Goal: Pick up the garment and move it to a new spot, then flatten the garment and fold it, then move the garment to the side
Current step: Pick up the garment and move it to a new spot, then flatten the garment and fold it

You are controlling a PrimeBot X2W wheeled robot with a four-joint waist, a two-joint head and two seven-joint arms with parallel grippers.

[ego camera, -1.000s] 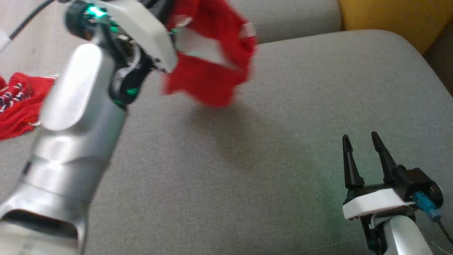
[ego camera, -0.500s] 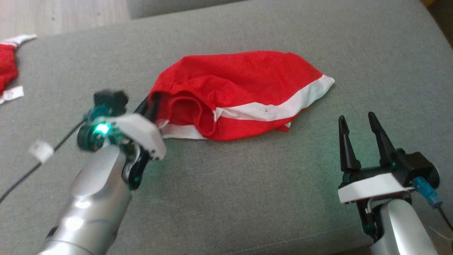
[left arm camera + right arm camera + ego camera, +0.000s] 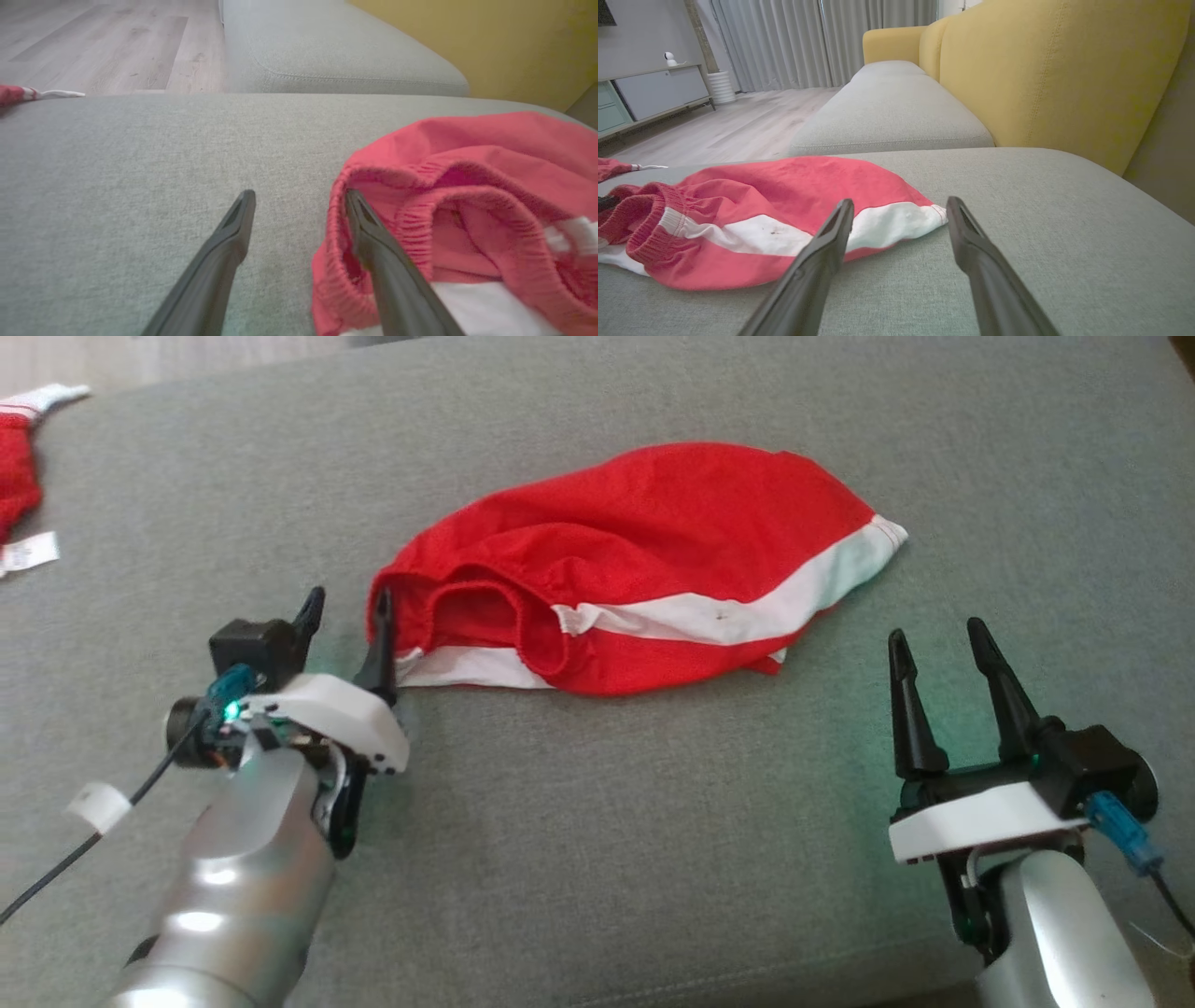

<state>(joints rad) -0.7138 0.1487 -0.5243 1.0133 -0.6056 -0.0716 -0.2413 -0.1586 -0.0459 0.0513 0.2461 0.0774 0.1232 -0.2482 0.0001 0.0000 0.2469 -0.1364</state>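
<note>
Grey woven fabric of a sofa seat cushion [image 3: 597, 859] lies under both my grippers. My right wrist view shows a yellow backrest [image 3: 1055, 70] off to the right, a second grey cushion [image 3: 887, 112] straight ahead, then pale wooden floor [image 3: 738, 121], grey curtains [image 3: 808, 42] and a low cabinet [image 3: 658, 88].

My left gripper [image 3: 350, 597] is spread wide and grips nothing. The red shorts [image 3: 653, 551], with their white side stripe, lie crumpled on the cushion just to its right. My right-hand finger [image 3: 373, 242] rests against the elastic waistband, while the other finger stands over bare fabric. Whether that finger sits inside the waist opening or only beside it, I cannot tell.

My right gripper [image 3: 936, 633] is also spread wide and empty. It is apart from the shorts, whose white-hemmed leg end lies ahead of it and to its left.

Bare cushion runs between my two grippers, nearer to me than the shorts, up to the front seam. More bare fabric stretches ahead of my left gripper and to its left, as far as another red garment [image 3: 19, 485] and a white label [image 3: 28, 553] by the far edge.
</note>
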